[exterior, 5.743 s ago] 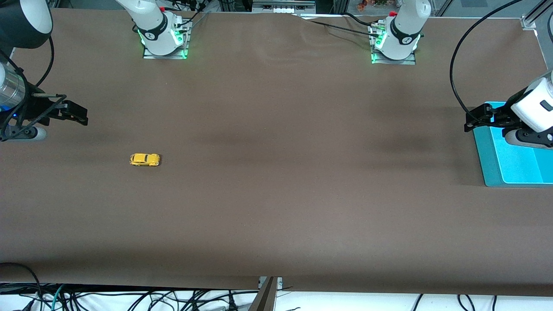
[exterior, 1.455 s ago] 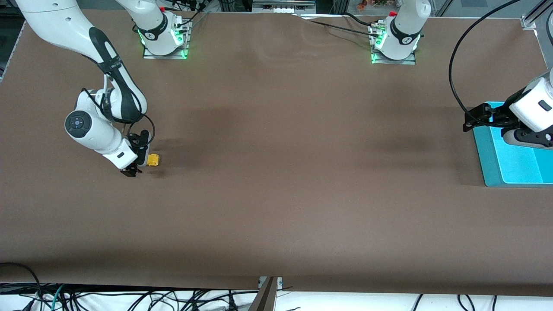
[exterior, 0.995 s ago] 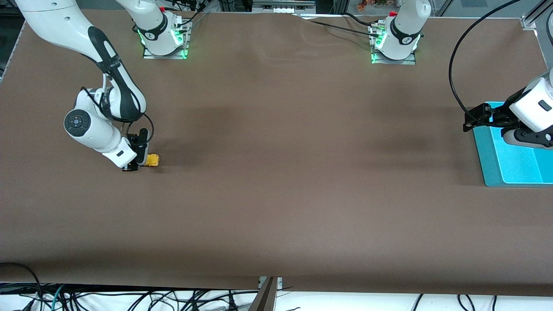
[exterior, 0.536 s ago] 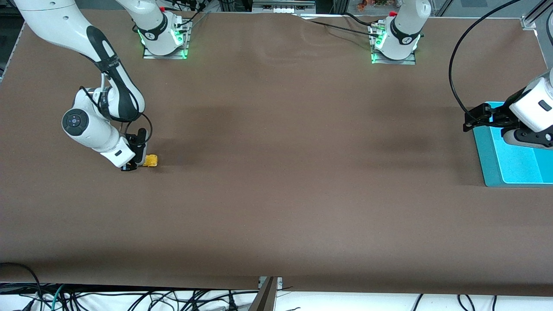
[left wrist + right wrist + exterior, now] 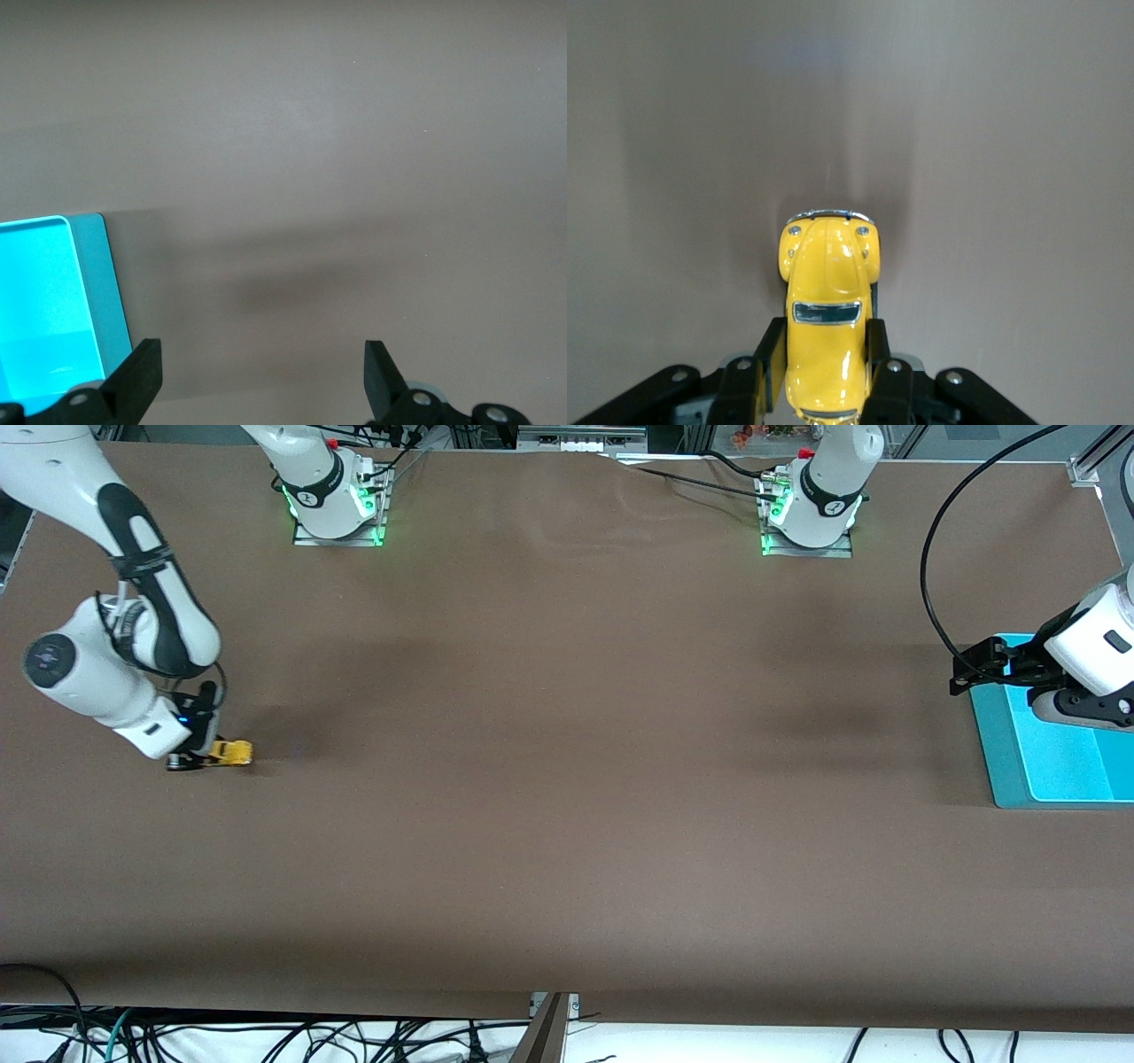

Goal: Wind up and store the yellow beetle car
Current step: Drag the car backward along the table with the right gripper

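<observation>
Right gripper [image 5: 205, 755] clamped on the yellow beetle car [image 5: 232, 753], down low at the right arm's end of the table [image 5: 567, 797].

From the right wrist view you can see the two black fingers [image 5: 769, 359] pressed against both sides of the car's [image 5: 827, 305] body around the windshield, with the hood, headlights and chrome bumper poking out past the fingertips. Wheels look to be at the brown surface or just off it, can't really tell which. Nothing else sits near the car. Over at the left arm's end, the left gripper [image 5: 979, 666] waits above the edge of a turquoise tray [image 5: 997, 753], and the left wrist view shows its fingers [image 5: 142, 376] spread wide apart with nothing between them, the tray's corner [image 5: 93, 283] just beside one finger.
</observation>
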{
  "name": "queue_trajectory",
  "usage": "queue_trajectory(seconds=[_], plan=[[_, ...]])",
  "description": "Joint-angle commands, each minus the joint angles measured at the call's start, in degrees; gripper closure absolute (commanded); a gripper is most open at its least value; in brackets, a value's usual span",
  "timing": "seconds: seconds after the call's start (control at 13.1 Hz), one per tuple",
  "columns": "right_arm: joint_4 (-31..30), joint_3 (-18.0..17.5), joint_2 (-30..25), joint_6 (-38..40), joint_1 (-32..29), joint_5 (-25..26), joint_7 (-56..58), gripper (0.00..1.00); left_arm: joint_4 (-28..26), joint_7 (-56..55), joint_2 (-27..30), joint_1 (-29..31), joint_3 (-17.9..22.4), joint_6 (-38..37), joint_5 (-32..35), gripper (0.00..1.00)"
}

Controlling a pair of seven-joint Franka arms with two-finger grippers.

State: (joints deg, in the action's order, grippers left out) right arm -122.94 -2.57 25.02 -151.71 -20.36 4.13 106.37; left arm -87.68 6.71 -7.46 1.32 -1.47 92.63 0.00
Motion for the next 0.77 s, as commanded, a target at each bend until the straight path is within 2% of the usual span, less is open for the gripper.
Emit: queue_trajectory(seconds=[0.0, 0.23, 0.31, 0.38, 0.46, 0.69], plan=[[-0.1, -0.9, 3.4, -0.6, -3.5, -0.4, 4.0, 0.79, 1.7, -0.7, -0.8, -0.1, 0.0, -1.1, -0.7, 0.0], [0.0, -1.0, 3.3, -0.6, -3.5, -0.4, 4.0, 0.79, 1.7, -0.7, -0.8, -0.1, 0.0, -1.1, -0.7, 0.0], [0.0, -1.0, 3.2, -0.6, -3.5, -0.5, 3.9, 0.7, 1.7, -0.7, -0.8, -0.1, 0.0, -1.1, -0.7, 0.0], [0.1, -1.3, 3.1, -0.5, -3.5, -0.5, 3.8, 0.26, 1.7, -0.7, -0.8, -0.1, 0.1, -1.1, -0.7, 0.0], [1.1, -1.6, 3.0, 0.0, -3.5, -0.8, 3.8, 0.0, 1.7, -0.7, -0.8, -0.1, 0.1, -1.1, -0.7, 0.0], [4.4, -2.5, 2.8, 4.7, -3.5, -0.8, 3.8, 0.0, 1.7, -0.7, -0.8, -0.1, 0.0, -1.1, -0.7, 0.0]])
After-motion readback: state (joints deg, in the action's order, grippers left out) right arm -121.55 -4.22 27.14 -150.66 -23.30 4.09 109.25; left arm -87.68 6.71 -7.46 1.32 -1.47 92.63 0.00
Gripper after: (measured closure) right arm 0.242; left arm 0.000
